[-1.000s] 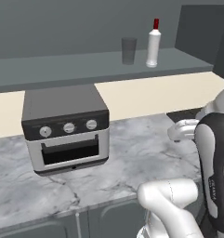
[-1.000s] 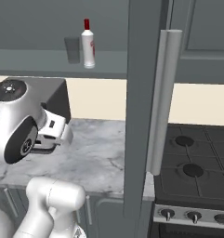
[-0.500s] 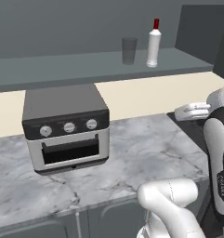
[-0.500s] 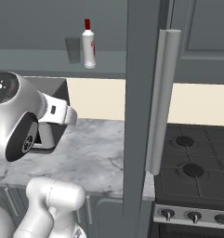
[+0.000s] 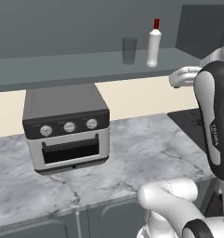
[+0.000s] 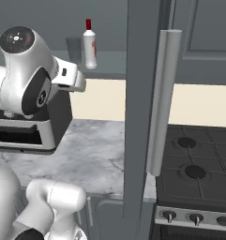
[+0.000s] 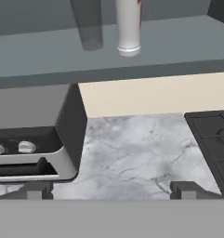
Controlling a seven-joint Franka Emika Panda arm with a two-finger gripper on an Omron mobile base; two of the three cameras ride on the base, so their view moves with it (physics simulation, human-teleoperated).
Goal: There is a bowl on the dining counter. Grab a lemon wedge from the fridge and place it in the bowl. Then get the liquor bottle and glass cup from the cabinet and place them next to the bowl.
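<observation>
1. Still on the cabinet shelf [image 5: 62, 65] near its right end: glass cup [image 5: 129, 50] left, liquor bottle [image 5: 153, 42] just beside it; both left to fetch.
2. Gripper [image 7: 111, 190] below that shelf's front edge, jaws spread wide, holding nothing.

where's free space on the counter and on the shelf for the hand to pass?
Counter: bare marble between the toaster oven and the stovetop, plus the strip in front of the oven. Shelf: bare left of the glass cup. Tight spot: cup and liquor bottle stand close together, apart. The open gripper is below shelf level.
</observation>
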